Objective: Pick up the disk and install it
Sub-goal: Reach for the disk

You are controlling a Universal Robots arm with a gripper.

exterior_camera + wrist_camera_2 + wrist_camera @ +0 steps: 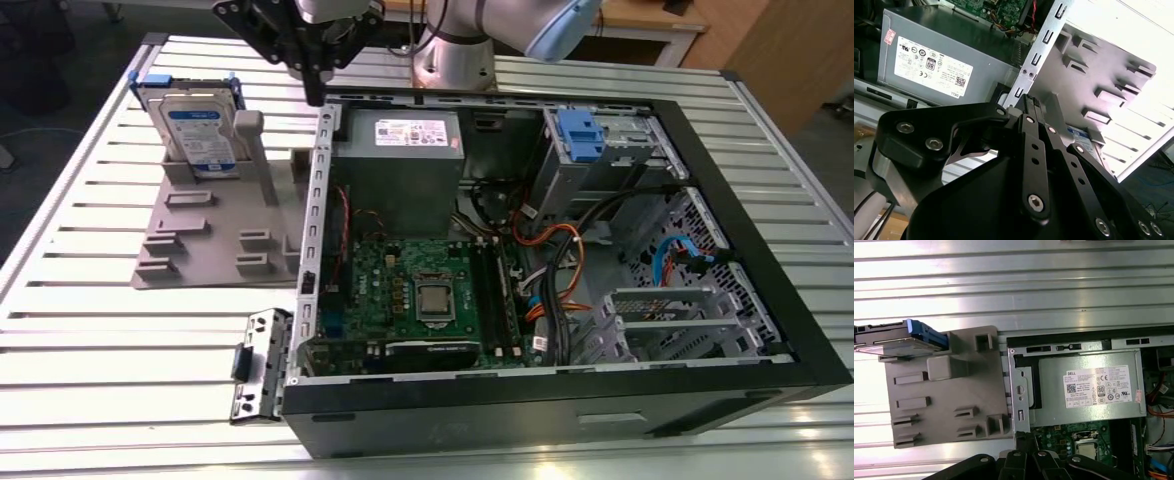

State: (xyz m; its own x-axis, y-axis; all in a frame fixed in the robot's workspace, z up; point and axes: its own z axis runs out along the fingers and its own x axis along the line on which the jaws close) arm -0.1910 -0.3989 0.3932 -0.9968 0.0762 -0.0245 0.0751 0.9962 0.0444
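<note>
While the flat, blue-framed disk (198,128) stands upright, the black gripper (315,97) hangs nearby.

We note silver-grey rectangular hard drive (200,122): white-and-blue label, bright blue frame. Pale grey plastic stand (214,235). Silver ribbed metal table (80,340), striped bright and dark. Black computer case (534,425); green circuit board (400,285); grey metal box (400,175), white sticker; orange cables (558,236).

A robotics lab: slatted aluminium table (107,340), opened computer case (534,408), robot arm (454,55).
</note>
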